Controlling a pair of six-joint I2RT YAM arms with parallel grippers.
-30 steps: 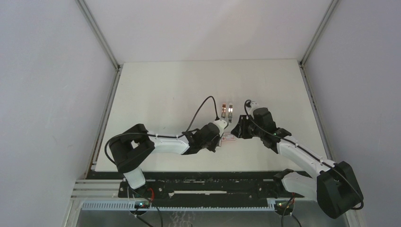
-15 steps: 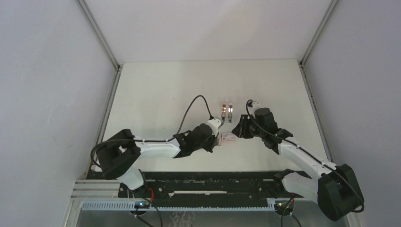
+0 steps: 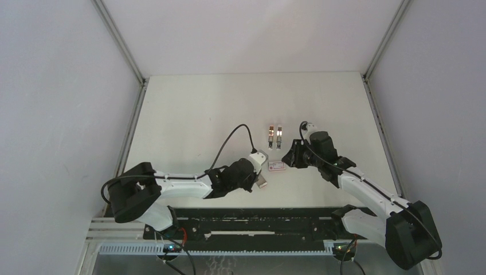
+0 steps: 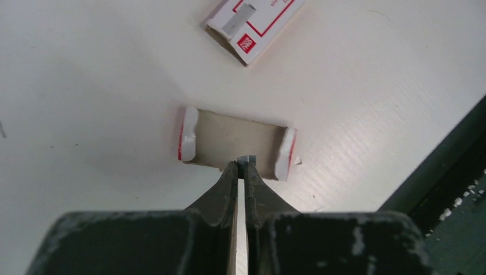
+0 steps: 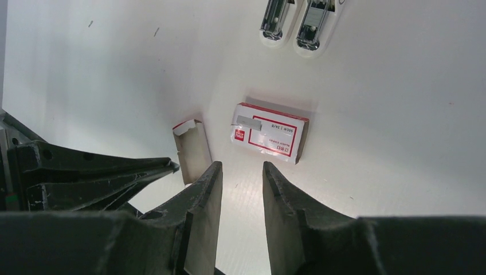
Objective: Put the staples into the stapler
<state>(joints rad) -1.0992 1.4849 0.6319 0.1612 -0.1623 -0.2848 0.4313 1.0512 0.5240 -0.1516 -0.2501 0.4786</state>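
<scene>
Between the left pincer (image 4: 241, 167) tips — the tray (image 4: 235, 134) wall, pinched; carton (image 4: 261, 26) beyond.

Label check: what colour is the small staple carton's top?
Small cardboard staple carton: white with red border; right wrist view.

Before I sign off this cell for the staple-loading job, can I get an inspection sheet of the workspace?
Surface: white table, a few faint specks.
Job's things: carton sleeve lying flat; its tray slid out, apart from it, bare cardboard showing inside; two staplers side by side beyond.
Clutter: nothing seen.
Grippers: left gripper jaws shut on the tray's near wall; right gripper jaws open, empty.
Cables: black cable loops above the left arm.
Surroundings: grey walls, metal corner posts.
</scene>
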